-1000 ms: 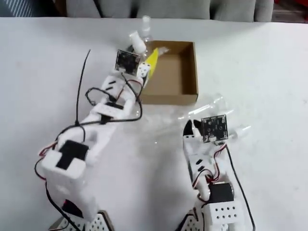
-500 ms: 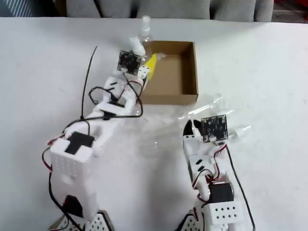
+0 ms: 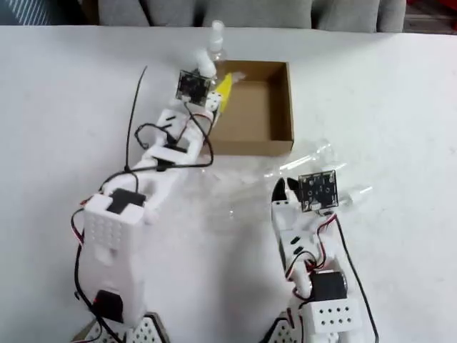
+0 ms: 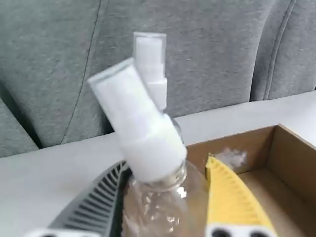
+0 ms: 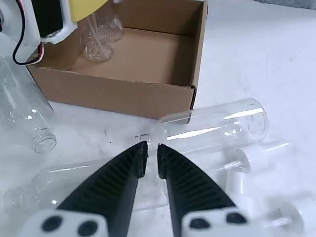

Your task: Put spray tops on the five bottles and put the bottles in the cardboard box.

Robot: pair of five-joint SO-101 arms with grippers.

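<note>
My left gripper (image 3: 212,75) is shut on a clear bottle (image 4: 158,207) with a white spray top (image 4: 143,143), held between its grey and yellow fingers at the far left corner of the cardboard box (image 3: 280,136). The bottle leans, and its lower part (image 5: 94,42) reaches into the box (image 5: 113,94). A second capped bottle (image 3: 216,37) stands just behind it. My right gripper (image 5: 150,155) is shut on nothing, low over the table in front of the box. Clear uncapped bottles (image 5: 212,123) (image 5: 64,190) lie just under and beyond its tips.
Another uncapped bottle (image 5: 24,113) lies off the box's near left corner. Loose white spray tops (image 5: 252,160) (image 5: 291,212) rest on the table beside my right gripper (image 3: 280,189). A grey sofa back (image 4: 59,64) runs along the table's far edge.
My left arm's lower segments have swung right and its gripper has shifted slightly with the bottle at the box's far left corner. The right arm has not moved.
</note>
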